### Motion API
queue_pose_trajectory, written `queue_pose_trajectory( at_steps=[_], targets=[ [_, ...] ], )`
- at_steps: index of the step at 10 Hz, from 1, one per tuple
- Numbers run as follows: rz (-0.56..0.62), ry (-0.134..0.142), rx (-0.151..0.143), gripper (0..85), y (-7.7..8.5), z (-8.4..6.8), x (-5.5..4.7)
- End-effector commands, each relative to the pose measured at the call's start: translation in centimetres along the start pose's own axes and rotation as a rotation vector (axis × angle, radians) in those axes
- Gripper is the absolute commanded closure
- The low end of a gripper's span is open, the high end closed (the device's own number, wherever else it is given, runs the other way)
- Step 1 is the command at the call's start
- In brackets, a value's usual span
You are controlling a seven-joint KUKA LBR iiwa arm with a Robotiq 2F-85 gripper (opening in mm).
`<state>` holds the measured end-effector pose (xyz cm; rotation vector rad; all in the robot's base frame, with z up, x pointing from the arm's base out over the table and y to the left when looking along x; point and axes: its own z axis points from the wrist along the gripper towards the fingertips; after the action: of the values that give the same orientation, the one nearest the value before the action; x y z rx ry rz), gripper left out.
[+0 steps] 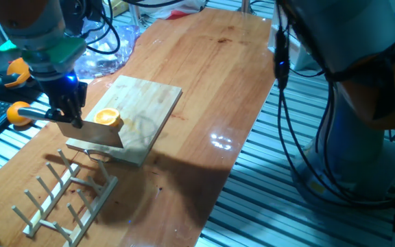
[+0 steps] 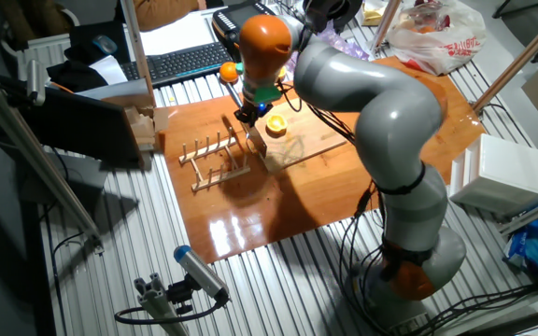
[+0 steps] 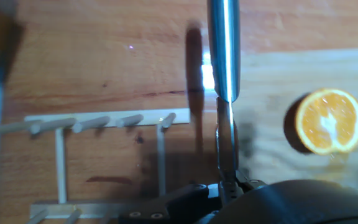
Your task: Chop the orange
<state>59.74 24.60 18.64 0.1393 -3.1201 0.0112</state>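
Observation:
The half orange (image 1: 108, 118) (image 2: 276, 124) lies cut face up on a pale wooden cutting board (image 1: 149, 96) (image 2: 311, 142). In the hand view the orange (image 3: 328, 121) sits to the right of the blade, with a gap between them. My gripper (image 1: 70, 116) (image 2: 247, 118) (image 3: 229, 186) is shut on a steel knife (image 1: 100, 135) (image 3: 223, 56). The broad blade hangs edge down over the board's near-left corner, just left of the fruit. It is seen edge-on from the hand camera.
A wooden peg rack (image 1: 67, 195) (image 2: 215, 161) (image 3: 104, 155) lies on the table beside the board. A whole round orange (image 1: 18, 114) (image 2: 229, 70) and an orange-and-black tool (image 1: 9, 72) sit near the keyboard (image 2: 180, 61). Plastic wrap (image 1: 101, 51) lies behind the board.

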Motion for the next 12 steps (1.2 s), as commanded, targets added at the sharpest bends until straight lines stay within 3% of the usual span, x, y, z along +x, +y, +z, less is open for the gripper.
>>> queue_pose_trajectory(
  at_steps=[1,3,5,7,10,12],
  targets=[
    [0.003,0.007,-0.013,85.0,0.0,0.0,0.0],
    [-0.002,-0.009,0.007,85.0,0.0,0.0,0.0],
    [-0.082,-0.035,0.006,85.0,-3.2,-0.4,-1.4],
    [-0.135,-0.036,0.008,85.0,-6.7,-1.3,-3.0],
    [-0.135,-0.033,0.027,85.0,-9.3,-2.1,-3.5],
    [-0.138,-0.042,0.019,85.0,-10.8,-1.0,-3.4]
  ],
)
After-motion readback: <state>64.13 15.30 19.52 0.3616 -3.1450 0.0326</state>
